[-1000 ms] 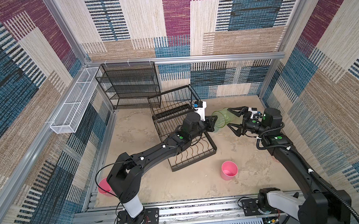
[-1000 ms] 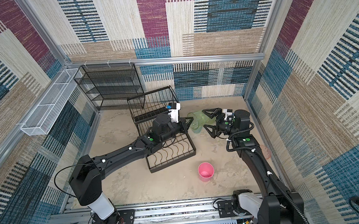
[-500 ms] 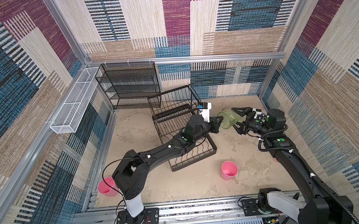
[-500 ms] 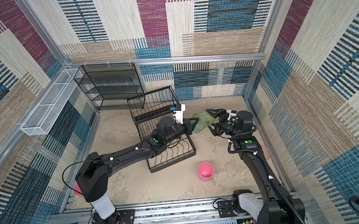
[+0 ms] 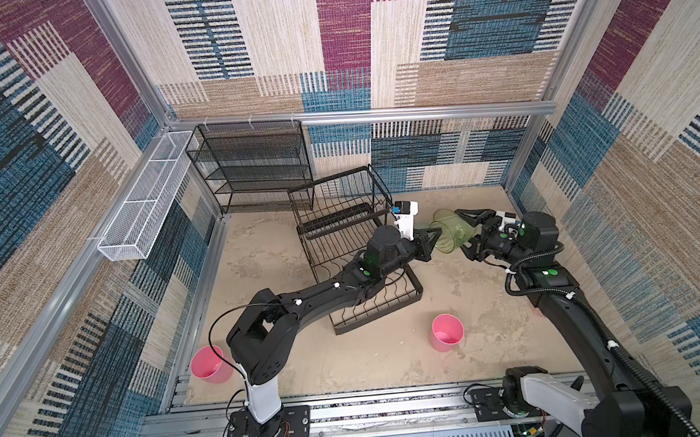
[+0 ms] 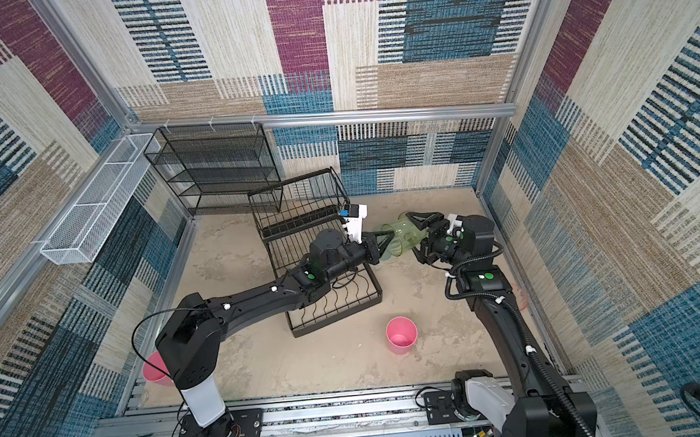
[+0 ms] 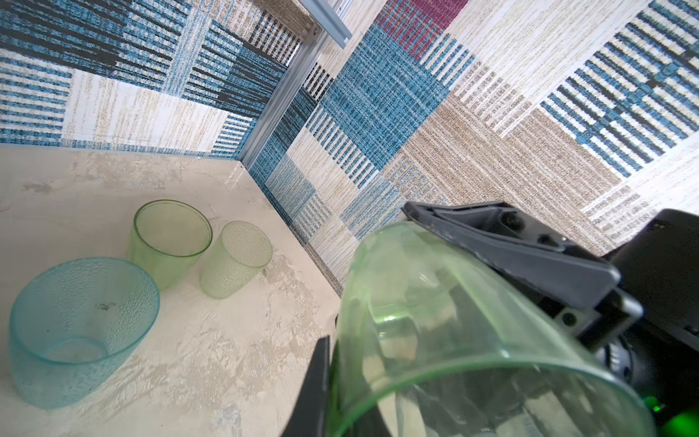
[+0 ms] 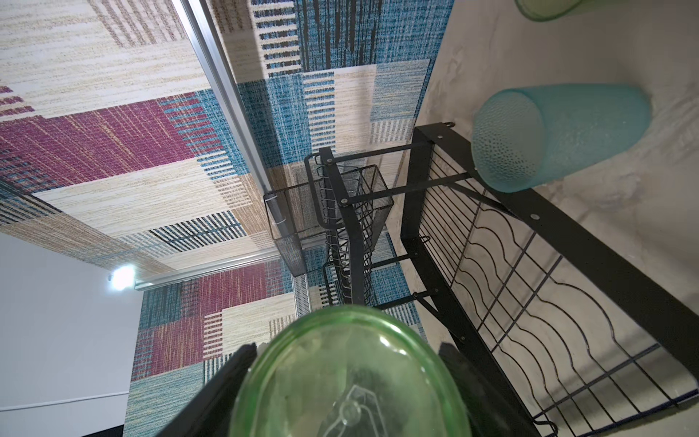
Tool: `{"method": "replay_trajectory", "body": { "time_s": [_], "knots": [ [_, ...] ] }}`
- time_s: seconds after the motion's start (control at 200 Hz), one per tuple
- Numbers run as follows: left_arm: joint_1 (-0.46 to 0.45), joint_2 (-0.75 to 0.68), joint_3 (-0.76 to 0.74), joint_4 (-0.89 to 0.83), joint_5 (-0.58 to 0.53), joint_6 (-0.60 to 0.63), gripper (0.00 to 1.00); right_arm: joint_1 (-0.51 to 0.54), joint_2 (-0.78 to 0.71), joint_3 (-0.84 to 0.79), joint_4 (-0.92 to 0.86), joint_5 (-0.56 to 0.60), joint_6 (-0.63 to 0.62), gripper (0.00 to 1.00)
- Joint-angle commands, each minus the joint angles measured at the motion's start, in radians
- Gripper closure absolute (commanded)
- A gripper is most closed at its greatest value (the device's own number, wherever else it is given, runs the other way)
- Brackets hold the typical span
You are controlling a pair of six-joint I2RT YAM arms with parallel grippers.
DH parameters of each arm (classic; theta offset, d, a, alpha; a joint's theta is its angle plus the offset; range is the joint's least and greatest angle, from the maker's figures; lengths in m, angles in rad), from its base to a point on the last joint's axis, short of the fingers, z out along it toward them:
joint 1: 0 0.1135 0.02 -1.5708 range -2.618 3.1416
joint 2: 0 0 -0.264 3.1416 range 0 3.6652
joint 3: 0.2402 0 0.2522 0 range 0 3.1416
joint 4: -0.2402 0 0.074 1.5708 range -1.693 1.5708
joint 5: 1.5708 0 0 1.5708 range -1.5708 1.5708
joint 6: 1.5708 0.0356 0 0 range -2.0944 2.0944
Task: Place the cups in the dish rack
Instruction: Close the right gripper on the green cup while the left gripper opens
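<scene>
Though it is translucent, the green cup [image 5: 451,232] tapers

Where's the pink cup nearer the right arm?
In both top views the pink cup stands upright on the table, right of centre, near the front corner of the dish rack.

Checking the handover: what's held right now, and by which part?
The green cup, in mid-air: the left gripper jaws pinch its wall at the rim, and the right gripper jaws clamp its base end.

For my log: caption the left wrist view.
Tilted green cup close up; teal cup and two more green cups on table.
</scene>
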Motion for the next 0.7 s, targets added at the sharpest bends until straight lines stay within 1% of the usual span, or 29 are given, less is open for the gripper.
{"method": "replay_trajectory", "body": {
  "time_s": [0.0,0.08,0.24,0.346,0.396,0.501,0.576,0.656,0.696],
  "knots": [
    [-0.001,-0.001,0.006,0.010,0.016,-0.001,0.79,0.001,-0.007,0.022,0.008,0.058,-0.046,0.35],
    [0.000,-0.009,0.002,0.001,0.008,0.002,0.70,0.001,-0.008,0.029,0.001,0.079,-0.066,0.35],
    [0.005,-0.037,-0.017,-0.044,-0.007,0.006,0.57,0.001,-0.013,0.043,-0.015,0.132,-0.134,0.37],
    [0.015,-0.070,-0.039,-0.096,-0.025,-0.005,0.51,0.001,-0.017,0.052,-0.026,0.176,-0.205,0.37],
    [0.020,-0.093,-0.046,-0.151,-0.036,-0.003,0.49,0.001,-0.020,0.055,-0.031,0.201,-0.245,0.37],
    [0.037,-0.145,-0.058,-0.292,-0.065,0.005,0.42,0.002,-0.035,0.054,-0.029,0.265,-0.347,0.37],
    [0.053,-0.189,-0.076,-0.385,-0.085,0.006,0.38,0.008,-0.049,0.043,-0.001,0.296,-0.416,0.37],
    [0.075,-0.233,-0.080,-0.503,-0.089,0.009,0.33,0.034,-0.061,0.034,0.018,0.352,-0.498,0.37],
    [0.087,-0.250,-0.072,-0.571,-0.083,0.016,0.28,0.060,-0.067,0.029,0.028,0.390,-0.546,0.37]
  ]
}}
